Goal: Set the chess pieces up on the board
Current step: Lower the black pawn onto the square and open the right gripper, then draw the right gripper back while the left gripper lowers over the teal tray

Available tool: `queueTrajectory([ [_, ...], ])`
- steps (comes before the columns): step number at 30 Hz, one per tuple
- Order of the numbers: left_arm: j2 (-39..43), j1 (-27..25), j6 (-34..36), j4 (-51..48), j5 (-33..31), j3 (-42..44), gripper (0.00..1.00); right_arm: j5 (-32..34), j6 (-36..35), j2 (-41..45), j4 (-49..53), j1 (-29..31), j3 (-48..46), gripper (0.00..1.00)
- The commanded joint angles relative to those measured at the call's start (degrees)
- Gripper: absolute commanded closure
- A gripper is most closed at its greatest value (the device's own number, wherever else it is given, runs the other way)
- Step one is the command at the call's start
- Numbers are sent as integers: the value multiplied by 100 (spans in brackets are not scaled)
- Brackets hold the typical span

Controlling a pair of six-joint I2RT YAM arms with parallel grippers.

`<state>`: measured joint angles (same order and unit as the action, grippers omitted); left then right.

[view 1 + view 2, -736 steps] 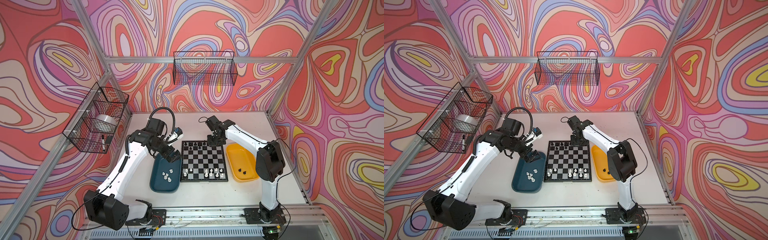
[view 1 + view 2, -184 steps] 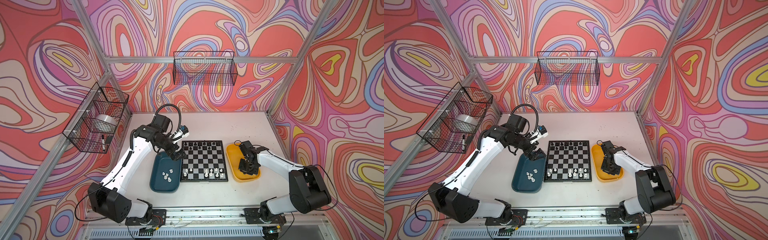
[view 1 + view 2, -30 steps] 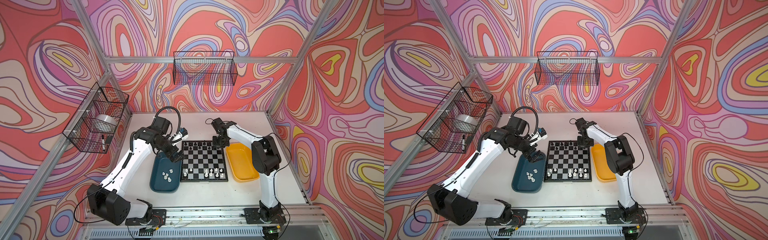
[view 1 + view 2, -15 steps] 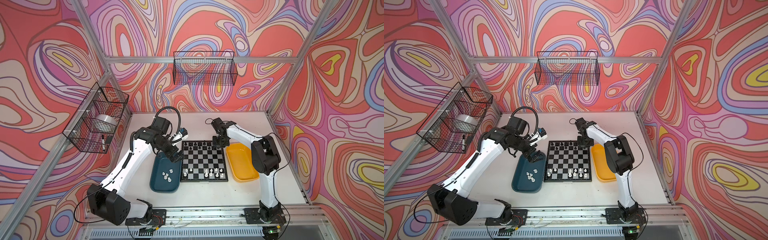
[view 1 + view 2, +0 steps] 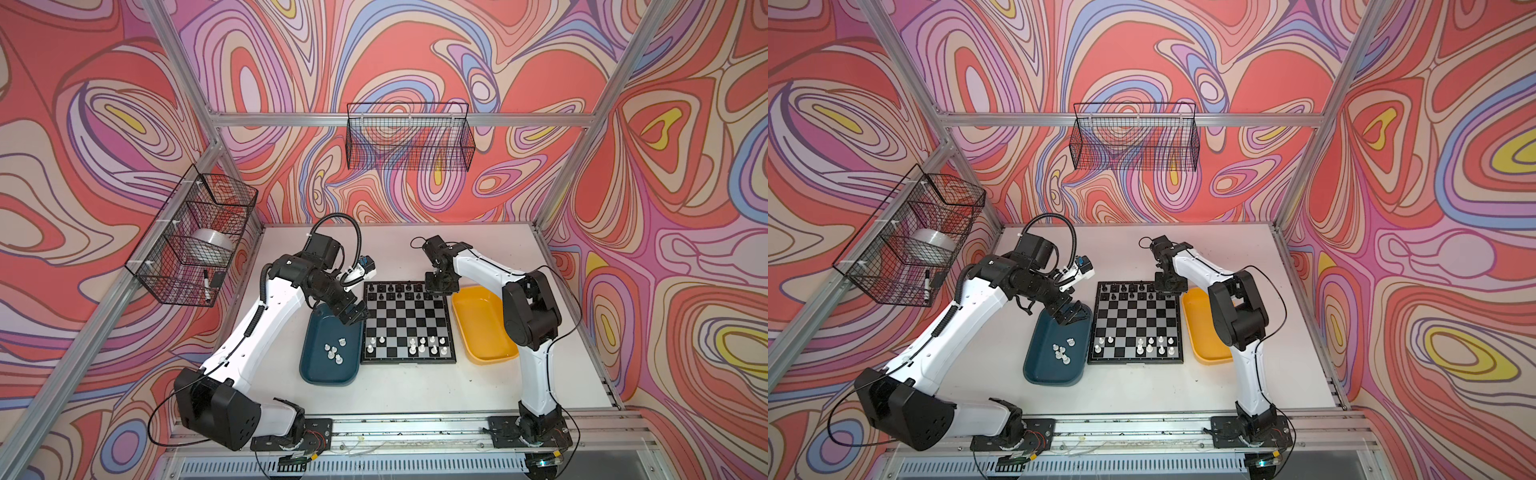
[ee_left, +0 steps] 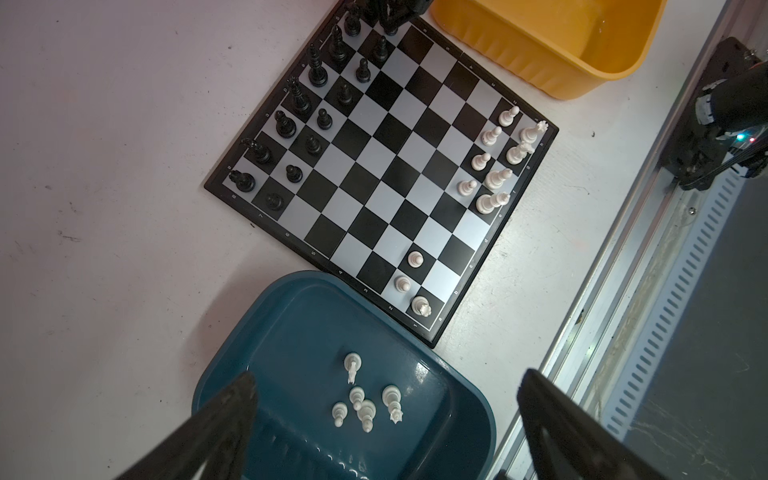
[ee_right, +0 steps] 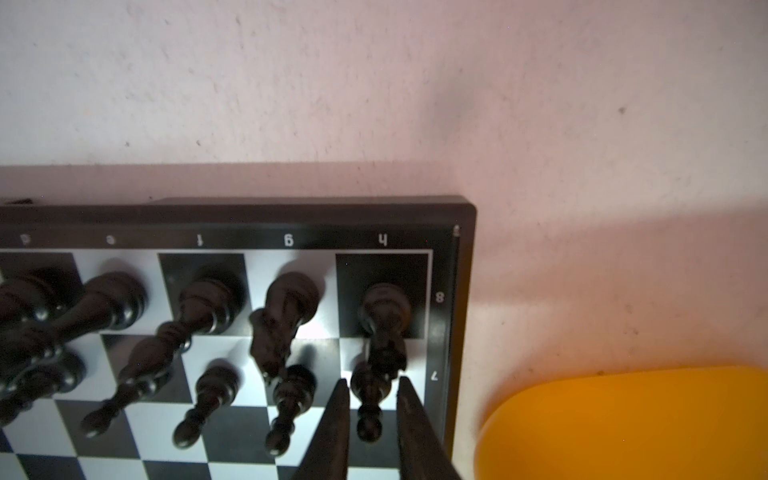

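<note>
The right gripper (image 7: 372, 379) straddles a black pawn (image 7: 370, 399) near a corner of the board (image 7: 257, 216) beside the yellow tray (image 7: 623, 415), jaws slightly parted, clear of it. The left gripper (image 6: 388, 374) hangs spread wide above the teal tray (image 6: 291, 316) holding five white pieces (image 6: 365, 409).

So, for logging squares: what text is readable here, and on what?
"e f g h": board frame, upside down, right wrist view.
"8", "7": frame side, same view.
"8 7 6 5 4 3 2 1": frame edge by teal tray, left wrist view.
"a b c d": adjoining edge.
Top views: unreadable.
</note>
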<state>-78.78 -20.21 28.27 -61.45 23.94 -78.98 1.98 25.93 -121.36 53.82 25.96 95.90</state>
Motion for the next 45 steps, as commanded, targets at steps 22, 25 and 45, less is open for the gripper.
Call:
queueTrajectory([
  [22, 74, -17, 1, 0, 40, 67, 2, 250, -33, 418, 315, 144, -14, 73],
  [25, 82, -18, -2, 1, 44, 58, 2, 257, -37, 471, 344, 165, -15, 72],
  [45, 73, -10, -137, 166, -156, 154, 0, 359, -103, 1334, 397, 543, -499, 73],
])
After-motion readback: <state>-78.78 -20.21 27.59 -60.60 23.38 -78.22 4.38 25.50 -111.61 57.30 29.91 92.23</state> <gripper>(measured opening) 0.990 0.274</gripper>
